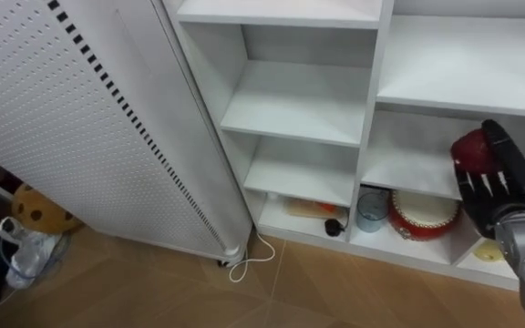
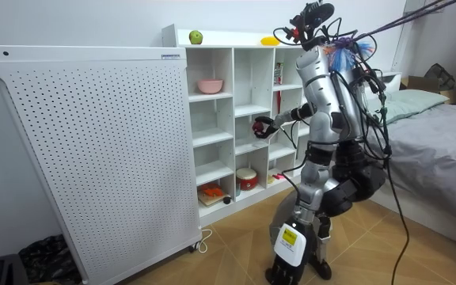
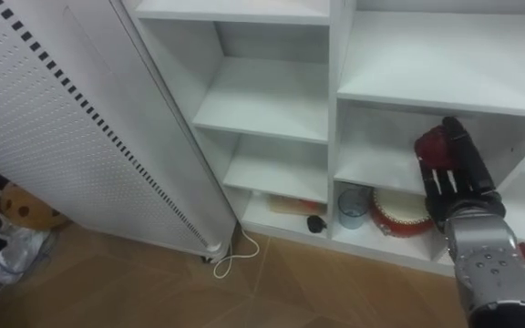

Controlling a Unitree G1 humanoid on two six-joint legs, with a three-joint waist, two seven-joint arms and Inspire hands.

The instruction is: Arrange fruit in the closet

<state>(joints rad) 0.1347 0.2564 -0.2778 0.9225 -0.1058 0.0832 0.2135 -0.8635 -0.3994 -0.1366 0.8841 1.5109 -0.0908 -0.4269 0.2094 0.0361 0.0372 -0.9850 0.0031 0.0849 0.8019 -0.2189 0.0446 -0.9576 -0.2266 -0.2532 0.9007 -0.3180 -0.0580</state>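
I stand facing the white closet (image 1: pixel 299 105) of open compartments. My right hand (image 1: pixel 495 187) comes in from the lower right, its fingers curled round a dark red fruit (image 1: pixel 468 150). It holds the fruit in front of a middle-column compartment, just above the bottom row. In the room view the same hand (image 2: pixel 266 129) holds the red fruit (image 2: pixel 258 125) at the closet's middle height. A green apple (image 2: pixel 195 37) and a yellow fruit (image 2: pixel 269 40) lie on the closet's top.
A red round container (image 1: pixel 424 214) and a bluish cup (image 1: pixel 371 208) stand in the bottom row. A pink bowl (image 2: pixel 210 85) sits in an upper compartment. A tall white perforated panel (image 1: pixel 80 118) stands to the left, with a white cable (image 1: pixel 249 260) on the floor. A bed (image 2: pixel 442 142) is behind me.
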